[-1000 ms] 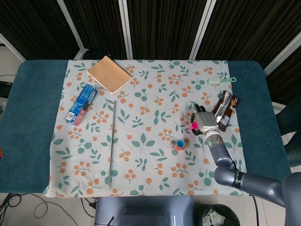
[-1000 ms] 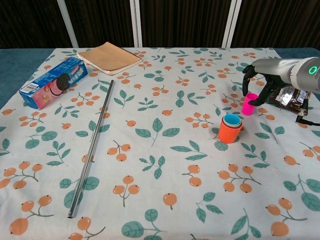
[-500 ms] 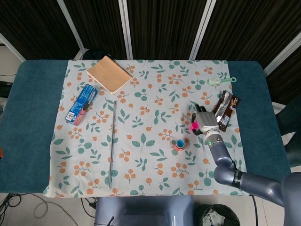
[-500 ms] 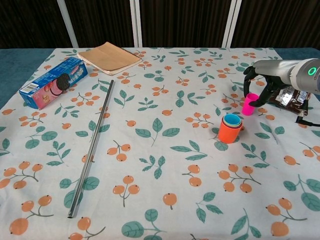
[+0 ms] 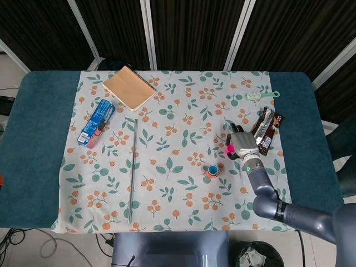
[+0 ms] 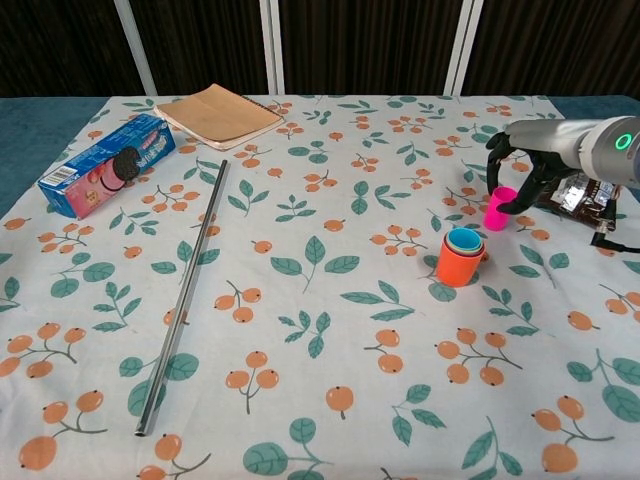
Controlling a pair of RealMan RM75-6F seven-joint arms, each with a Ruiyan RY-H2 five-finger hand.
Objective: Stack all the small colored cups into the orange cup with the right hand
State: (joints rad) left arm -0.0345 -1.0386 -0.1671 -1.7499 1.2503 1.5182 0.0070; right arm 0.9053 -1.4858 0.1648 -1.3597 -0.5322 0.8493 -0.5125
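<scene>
I am looking down at the bench, with its floral cloth filling the middle of the head view. On the cloth I am seeing a long metal rod running down the left half of the chest view, a tan notebook at upper left, and a blue biscuit box below and left of it. At the right edge a dark snack wrapper is lying just beyond my working hand, and a pale green brush is sitting higher up.

My right hand is sitting at the right of the chest view, its dark fingers curling around the pink cup. I am judging it to be gripping that cup, though I cannot tell whether the cup is clear of the cloth. The left hand is not showing in either view.

The orange cup is standing upright lower and left of the pink one, close but apart, with a blue cup already nested inside.

So I am in the pick-up of the pink cup. Next I am planning to carry it down-left, centre it over the stack's mouth, and release it squarely so it seats without tipping the orange cup.
</scene>
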